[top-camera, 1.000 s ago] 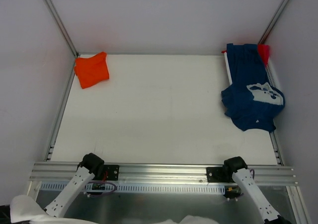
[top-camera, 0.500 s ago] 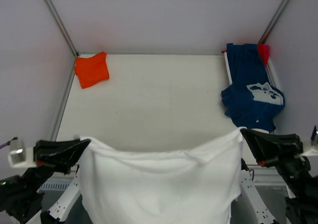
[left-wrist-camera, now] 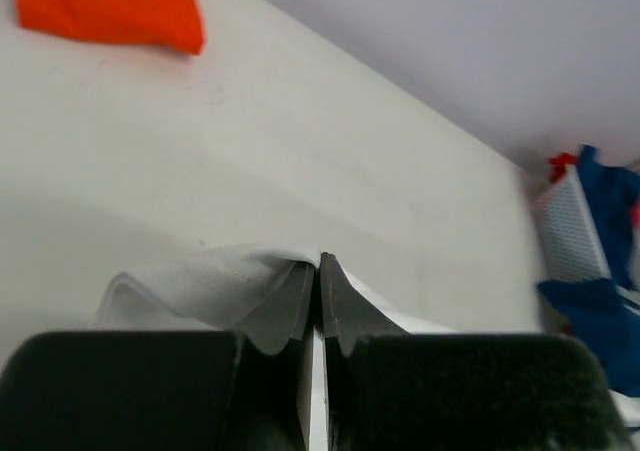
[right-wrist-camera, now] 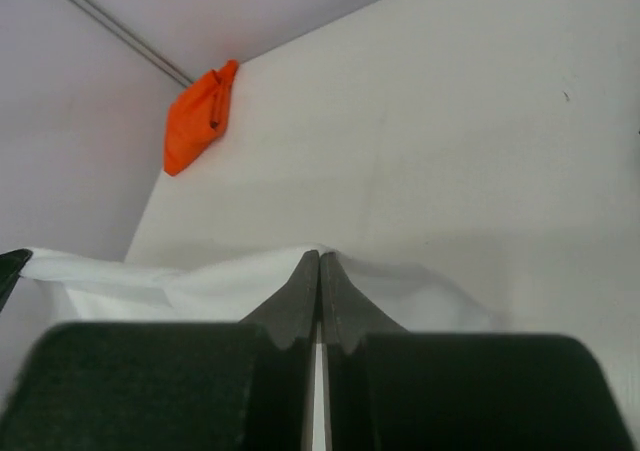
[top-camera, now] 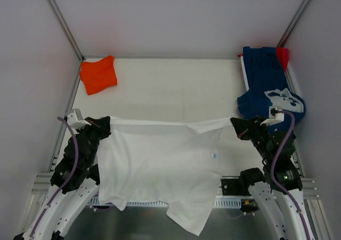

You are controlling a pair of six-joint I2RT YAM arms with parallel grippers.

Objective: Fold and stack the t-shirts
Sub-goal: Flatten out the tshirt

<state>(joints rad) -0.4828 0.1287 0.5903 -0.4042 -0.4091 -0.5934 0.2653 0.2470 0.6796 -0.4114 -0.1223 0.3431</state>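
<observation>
The white t-shirt (top-camera: 160, 165) hangs stretched between my two grippers over the table's near half, its lower part draping past the front rail. My left gripper (top-camera: 105, 123) is shut on its left corner (left-wrist-camera: 215, 286). My right gripper (top-camera: 236, 125) is shut on its right corner (right-wrist-camera: 235, 276). The folded orange t-shirt (top-camera: 98, 74) lies at the far left corner; it also shows in the left wrist view (left-wrist-camera: 105, 9) and the right wrist view (right-wrist-camera: 198, 119). The navy t-shirt (top-camera: 269, 99) with white print lies crumpled at the far right, with a bit of the red one (top-camera: 283, 55) behind it.
A white rack (top-camera: 246, 74) under the navy shirt stands along the right edge. Metal rails (top-camera: 64, 117) border the table's left side and the front (top-camera: 266, 182). White walls enclose the back and sides.
Both grippers have moved forward over the table and lowered, carrying the white t-shirt from near the camera out onto the near half of the table. A second ago only the arm bases showed.
</observation>
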